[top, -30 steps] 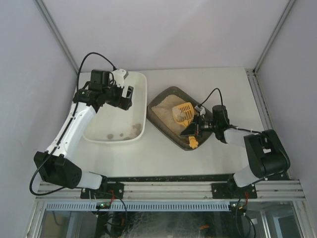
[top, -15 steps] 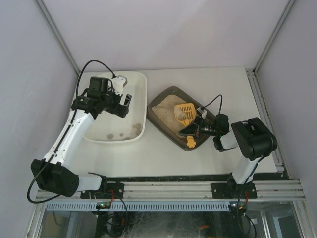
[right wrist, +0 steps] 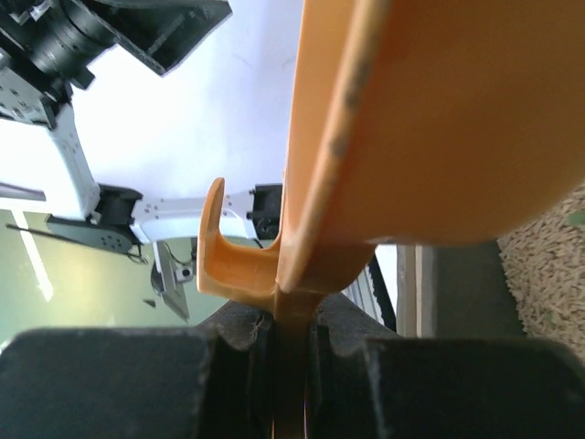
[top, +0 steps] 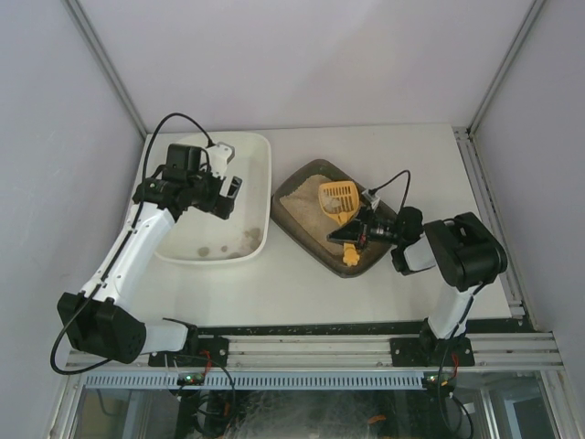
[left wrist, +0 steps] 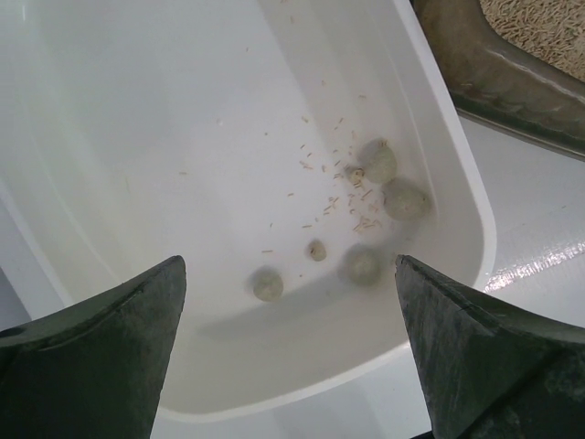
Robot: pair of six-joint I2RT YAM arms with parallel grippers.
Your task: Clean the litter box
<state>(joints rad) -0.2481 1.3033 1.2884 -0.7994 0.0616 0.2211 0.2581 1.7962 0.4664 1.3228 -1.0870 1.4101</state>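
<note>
Litter box (top: 294,176): lies askew, right of centre on the worktop (top: 430,165), just beside the white tub (top: 251,137).
Build: a rigid moulded tray, probably heavy for its size with beige litter (top: 297,206) inside. The thick rim looks like the soundest place to take hold.
Litter: loose and granular, so it is likely to spill if the box tips.
Litter scoop (top: 339,201): thin, stiff, slotted yellow plastic, judged light. Its head is over the litter.
Right hand (top: 358,233): clenched on the scoop's handle.
Left hand (top: 228,190): released, jaws wide apart, poised over the tub and grasping nothing.
Tub contents: several grey clumps (left wrist: 379,165) and stray grains at one end.
Surface: white, smooth and glossy, so the box may slide if pushed.
Room: pale walls close in on three sides, with metal rails along the near edge.
</note>
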